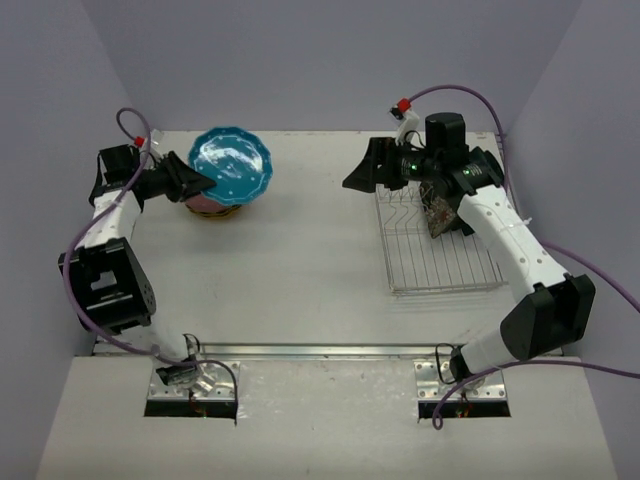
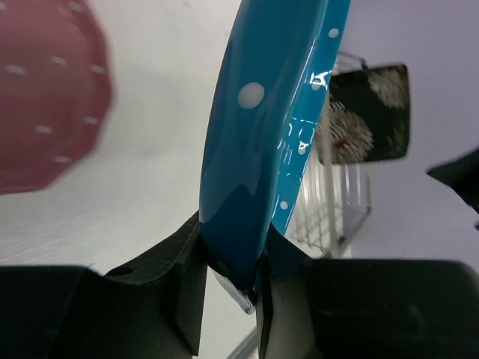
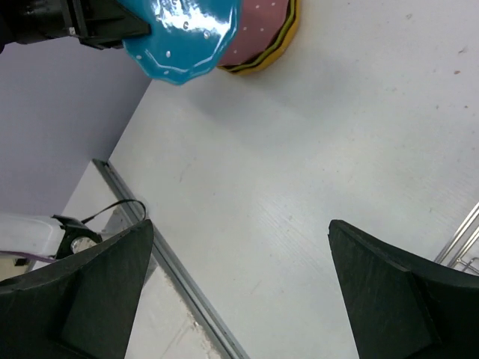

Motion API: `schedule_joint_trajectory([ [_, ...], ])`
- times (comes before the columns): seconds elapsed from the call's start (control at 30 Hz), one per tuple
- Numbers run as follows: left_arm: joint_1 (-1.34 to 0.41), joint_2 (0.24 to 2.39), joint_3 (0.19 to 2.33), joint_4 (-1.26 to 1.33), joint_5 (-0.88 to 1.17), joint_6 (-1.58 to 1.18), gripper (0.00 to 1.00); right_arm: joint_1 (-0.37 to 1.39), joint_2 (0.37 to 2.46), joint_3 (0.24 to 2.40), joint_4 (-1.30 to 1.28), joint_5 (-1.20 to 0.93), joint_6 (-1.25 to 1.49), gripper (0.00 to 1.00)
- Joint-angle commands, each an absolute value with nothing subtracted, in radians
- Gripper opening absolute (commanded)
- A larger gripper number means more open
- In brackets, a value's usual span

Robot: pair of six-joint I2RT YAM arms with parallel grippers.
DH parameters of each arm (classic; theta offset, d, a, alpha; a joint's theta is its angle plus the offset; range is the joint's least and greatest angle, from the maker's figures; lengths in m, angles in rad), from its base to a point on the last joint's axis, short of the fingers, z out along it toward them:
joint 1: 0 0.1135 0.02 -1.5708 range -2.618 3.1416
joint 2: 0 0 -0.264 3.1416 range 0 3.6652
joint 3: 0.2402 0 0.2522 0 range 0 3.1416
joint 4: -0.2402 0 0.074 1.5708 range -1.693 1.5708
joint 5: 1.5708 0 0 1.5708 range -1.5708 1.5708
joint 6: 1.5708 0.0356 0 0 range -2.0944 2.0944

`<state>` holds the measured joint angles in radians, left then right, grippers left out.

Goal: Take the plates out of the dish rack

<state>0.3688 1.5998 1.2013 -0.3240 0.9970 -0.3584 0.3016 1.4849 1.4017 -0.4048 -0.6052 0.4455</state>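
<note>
1. The left claw (image 1: 190, 180) is out over the far left part of the white table (image 1: 300, 270). Right past its tips lies a small stack: a pink plate (image 3: 262, 30) on top of a yellow plate (image 3: 283, 46).
2. Nothing lies on the table between the two claws.
3. The dish rack (image 1: 440, 250) sits just behind the right claw (image 1: 362, 172) and runs back along that arm. The right wrist view catches only a corner of its wire.
4. A black flowered plate (image 1: 437, 212) stands on edge at the rack's far end, under the right wrist, and the arm hides part of it. From the left claw it shows straight ahead across the table, behind the plate that claw holds.
5. A metal rail (image 3: 179, 262) edges the table's near side, well back from both claws.
6. The left claw is closed narrow on the rim of a blue plate (image 1: 232, 165), one finger (image 2: 187, 284) on each face. The plate sticks out from the tips, tilted, above the stack. Whether it touches the pink plate cannot be told.
7. The right claw is spread wide, its two dark fingers (image 3: 97, 292) far apart. It holds nothing and touches nothing, and bare table and part of the metal rail show between the fingers.
</note>
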Motion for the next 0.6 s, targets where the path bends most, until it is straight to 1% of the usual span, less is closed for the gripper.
schedule_joint_trajectory([
  [0.0,0.465,1.722,1.364,-0.377,0.951,-0.303,0.00,0.293,1.431,1.409,-0.393,-0.550,0.420,0.99],
  [0.1,0.484,1.816,1.452,-0.393,0.911,-0.292,0.00,0.290,1.430,1.405,-0.394,-0.549,0.419,0.99],
  [0.17,0.489,1.841,1.478,-0.387,0.898,-0.293,0.00,0.290,1.430,1.404,-0.394,-0.554,0.417,0.99],
  [0.57,0.488,1.971,1.493,-0.357,0.898,-0.301,0.00,0.287,1.440,1.390,-0.393,-0.565,0.414,0.99],
])
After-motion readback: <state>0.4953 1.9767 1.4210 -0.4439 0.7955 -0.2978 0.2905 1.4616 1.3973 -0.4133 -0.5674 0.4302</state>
